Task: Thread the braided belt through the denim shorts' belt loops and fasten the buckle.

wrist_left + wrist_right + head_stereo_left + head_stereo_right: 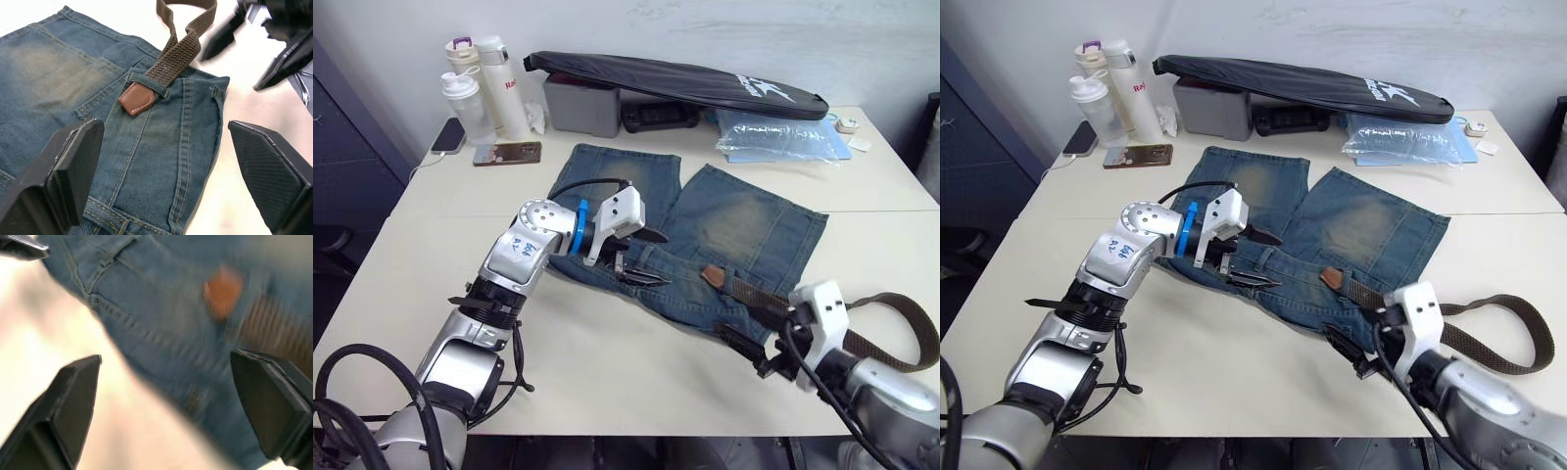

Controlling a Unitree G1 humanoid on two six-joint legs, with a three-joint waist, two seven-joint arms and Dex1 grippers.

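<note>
Since the tan tip (137, 98) sits through one belt loop (146, 82), I keep both grippers' jaws spread and have yet to grip the braided belt (891, 345) low before feeding onward.

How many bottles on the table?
3, clustered at the far-left corner: a clear shaker bottle in front, a beige bottle with a purple loop behind it, and a tall white bottle to their right. None look hidden.
</note>
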